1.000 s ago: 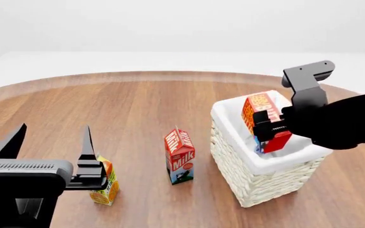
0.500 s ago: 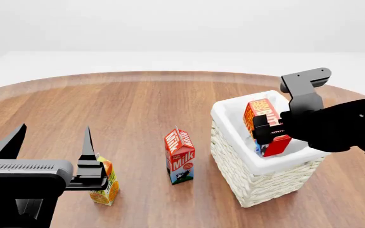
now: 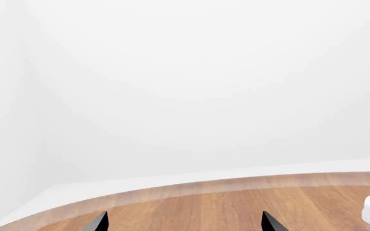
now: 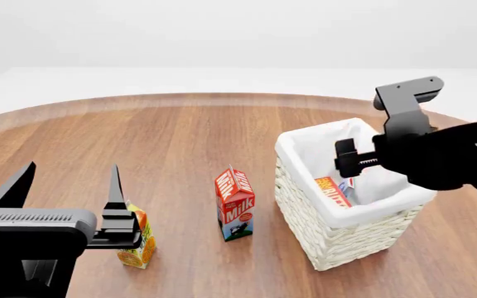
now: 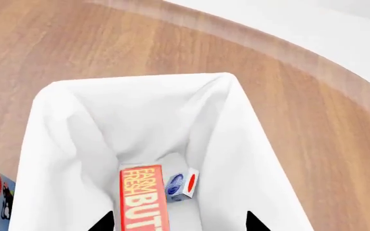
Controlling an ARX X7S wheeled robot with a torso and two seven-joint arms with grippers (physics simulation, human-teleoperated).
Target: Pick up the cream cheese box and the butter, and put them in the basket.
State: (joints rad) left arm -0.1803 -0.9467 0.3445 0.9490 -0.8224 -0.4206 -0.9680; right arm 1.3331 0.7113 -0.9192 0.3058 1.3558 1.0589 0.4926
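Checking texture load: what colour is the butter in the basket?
Orange-red with white lettering; the butter shows best in the right wrist view, inside the basket.

The bench (image 4: 172, 149) is finished in smooth wood grain. The basket (image 4: 305, 211) is woven from rough white wicker and lined with matt cloth.

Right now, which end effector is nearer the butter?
Right. The right end effector hangs open just above the basket, with the butter lying inside directly below it. The left end effector is far across the table, beside the orange juice carton.
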